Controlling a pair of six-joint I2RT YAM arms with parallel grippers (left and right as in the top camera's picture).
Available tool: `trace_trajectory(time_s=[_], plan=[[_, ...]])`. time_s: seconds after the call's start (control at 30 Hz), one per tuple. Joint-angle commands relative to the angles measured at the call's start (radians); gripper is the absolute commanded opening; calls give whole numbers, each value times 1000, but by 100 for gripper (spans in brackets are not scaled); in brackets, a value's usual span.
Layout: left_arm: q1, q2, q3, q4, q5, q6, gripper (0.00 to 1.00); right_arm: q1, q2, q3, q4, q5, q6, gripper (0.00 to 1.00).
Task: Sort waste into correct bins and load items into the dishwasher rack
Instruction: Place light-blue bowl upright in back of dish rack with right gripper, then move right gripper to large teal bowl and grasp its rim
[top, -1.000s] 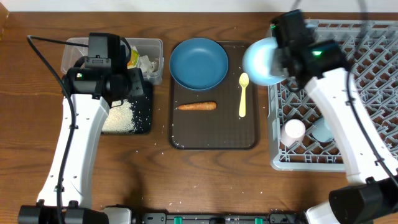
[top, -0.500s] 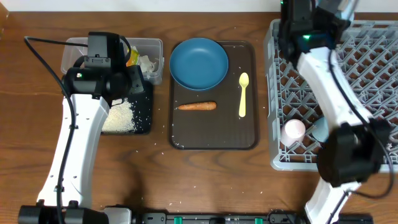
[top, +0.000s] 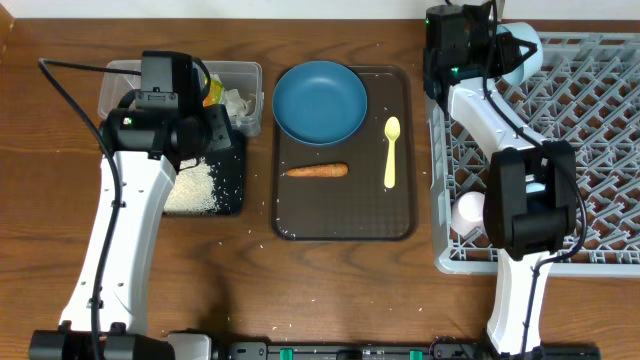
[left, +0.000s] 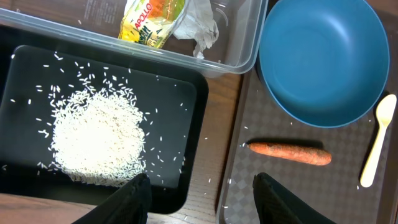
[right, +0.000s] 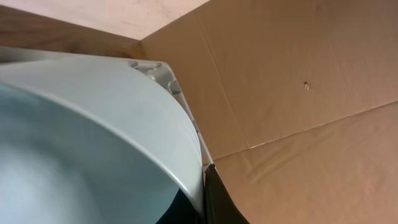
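Observation:
My right gripper (top: 497, 47) is shut on the rim of the small pale blue bowl (top: 520, 52) and holds it at the far left corner of the grey dishwasher rack (top: 600, 130). The bowl (right: 93, 137) fills the lower left of the right wrist view. A pink-and-white cup (top: 470, 210) stands in the rack. My left gripper (left: 202, 199) is open and empty above the black tray (left: 186, 93) holding the rice heap (left: 96, 140). The wrapper (left: 155, 18) lies in the clear tub (left: 236, 50). The dark blue bowl (top: 320, 100), carrot (top: 316, 171) and yellow spoon (top: 390, 152) lie on the brown serving tray (top: 345, 220).
A cardboard wall (right: 298, 81) stands beyond the rack's right end. Loose rice grains are scattered on the wooden table (top: 250, 280) between the black tray and the serving tray. My right arm (top: 530, 200) lies over the rack's left part and hides what is beneath it.
My right arm has carried the pale blue bowl from the rack's left edge back to its far left corner. The left arm has not moved.

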Motion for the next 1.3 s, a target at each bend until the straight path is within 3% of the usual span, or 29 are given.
trace_trajectory(time_s=[0.0,0.33,0.53,0.67,1.07,1.27], plan=[[4,10,-3,-2,-13,-6,56,16,5,0,-26,0,-34,1],[4,10,-3,-2,-13,-6,56,77,5,-21,-330,-155,162,3],[4,10,-3,-2,-13,-6,56,106,4,-20,-349,-143,184,57],[4,10,-3,-2,-13,-6,56,129,0,-19,-348,-143,184,75],[2,10,-3,-3,-12,0,57,160,-214,-19,-351,-269,209,98],[-27,10,-3,-3,-5,87,62,151,-418,-19,-496,-671,392,99]])
